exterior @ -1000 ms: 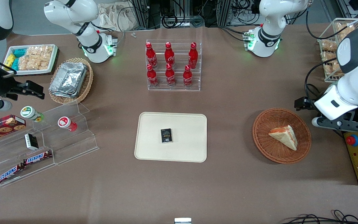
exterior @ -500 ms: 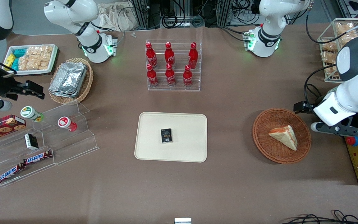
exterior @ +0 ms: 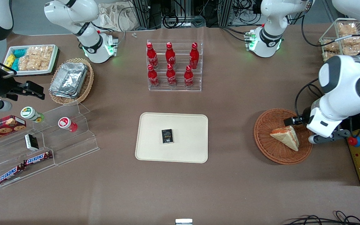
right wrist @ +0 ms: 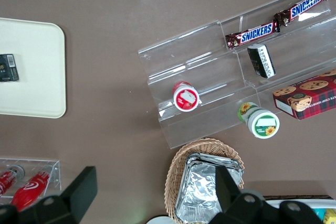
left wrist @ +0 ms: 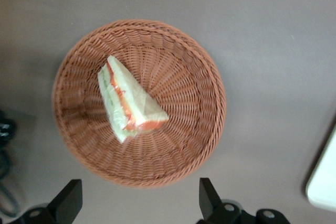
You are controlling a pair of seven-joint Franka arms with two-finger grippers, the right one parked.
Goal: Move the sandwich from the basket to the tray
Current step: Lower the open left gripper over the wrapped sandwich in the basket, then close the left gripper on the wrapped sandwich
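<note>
Rough woven wicker on the basket [left wrist: 199, 72], soft matt bread on the sandwich [left wrist: 137, 103], smooth matt tray [exterior: 186, 125], gripper [left wrist: 139, 208] black matt plastic above

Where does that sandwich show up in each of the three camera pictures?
Front view: the sandwich lies in the basket, toward the working arm's end of the table.
Left wrist view: sandwich in the basket, below the open gripper.
Right wrist view: not in it.
Shared landmark: the basket.

hand [left wrist: 139, 205] fingers cut off by frame edge, tray [left wrist: 323, 179] mostly cropped, basket [exterior: 272, 153] rim partly arm-hidden
</note>
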